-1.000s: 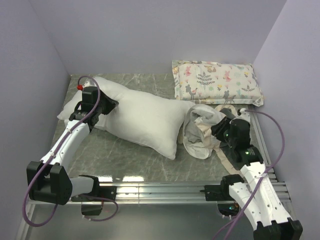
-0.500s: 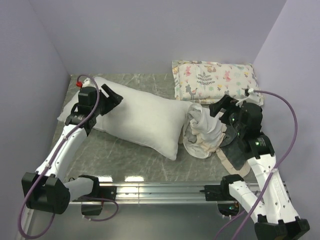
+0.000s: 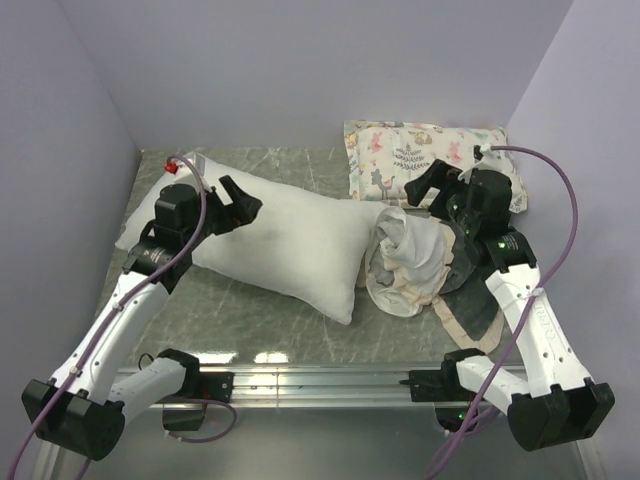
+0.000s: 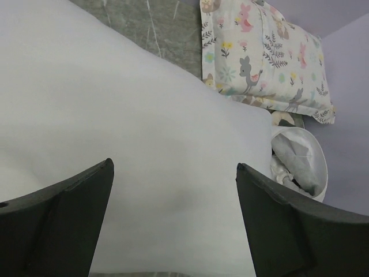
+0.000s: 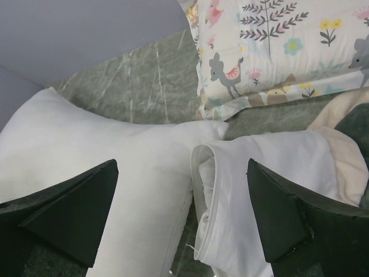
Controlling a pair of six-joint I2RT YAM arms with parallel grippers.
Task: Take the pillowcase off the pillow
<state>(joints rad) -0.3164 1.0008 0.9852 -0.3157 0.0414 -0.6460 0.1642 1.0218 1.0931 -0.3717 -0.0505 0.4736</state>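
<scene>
The plain white pillow (image 3: 290, 240) lies bare across the middle of the marble table, wholly outside its cover. The pillowcase (image 3: 415, 265) sits crumpled by its right end, white inside showing, with dark grey plush and cream frill (image 3: 470, 305) spread beneath. My left gripper (image 3: 238, 203) hovers open above the pillow's left part; in the left wrist view the pillow (image 4: 144, 133) fills the space under the open left gripper (image 4: 174, 165). My right gripper (image 3: 428, 183) hangs open above the pillowcase. In the right wrist view the right gripper (image 5: 182, 164) straddles the pillow's corner (image 5: 104, 150) and the pillowcase's mouth (image 5: 271, 173).
A small animal-and-plant print pillow (image 3: 400, 155) lies at the back right, partly behind the right arm, also seen as the print pillow (image 5: 288, 46) and the print pillow (image 4: 265, 52). Lilac walls close in the table on three sides. A metal rail (image 3: 320, 380) runs along the near edge.
Both grippers opened and rose. The left let go of the pillow's left end. The right released the pillowcase and drew back toward the print pillow.
</scene>
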